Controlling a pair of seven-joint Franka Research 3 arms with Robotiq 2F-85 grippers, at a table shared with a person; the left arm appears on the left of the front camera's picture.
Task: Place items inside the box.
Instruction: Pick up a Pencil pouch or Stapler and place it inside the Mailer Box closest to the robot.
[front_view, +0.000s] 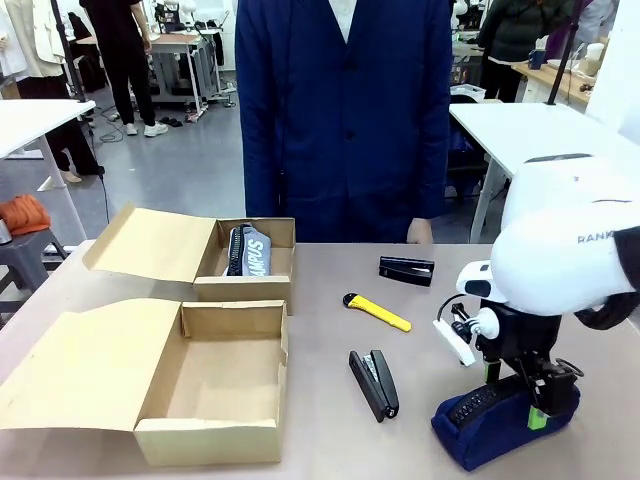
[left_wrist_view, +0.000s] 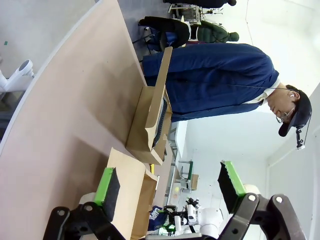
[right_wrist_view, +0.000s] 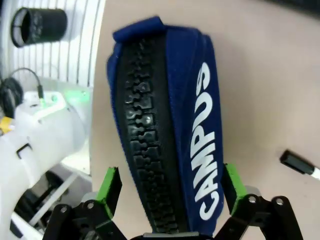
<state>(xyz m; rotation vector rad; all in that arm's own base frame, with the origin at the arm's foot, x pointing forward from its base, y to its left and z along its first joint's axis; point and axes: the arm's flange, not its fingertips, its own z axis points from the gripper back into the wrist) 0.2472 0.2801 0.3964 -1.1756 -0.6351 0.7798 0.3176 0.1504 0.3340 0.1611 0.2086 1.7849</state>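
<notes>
Shot across a smooth tan table (front_view: 320, 440) in a bright workshop of white benches and grey floor, with a person in a navy coat (front_view: 345, 110) at the far edge. Set the right gripper (front_view: 515, 400) down over a soft navy zip pouch (front_view: 470, 445) near the table's front right corner. Jaws spread to either side of the fabric, not pinching it, with the chunky black zipper and white block lettering facing up. Hung the left gripper (left_wrist_view: 169, 186) above the table, green pads wide apart, nothing between.

Found at the left a near box (front_view: 215, 440) and a far box (front_view: 243, 290), both plain cardboard with flaps open, with a matching pouch (front_view: 248, 250) in the far one. Lay between boxes and arm: a flat black stapler (front_view: 374, 384), a slim yellow utility knife (front_view: 377, 312) and a second black stapler. Caught a black-capped marker (right_wrist_view: 299, 164) beside the zip pouch.
</notes>
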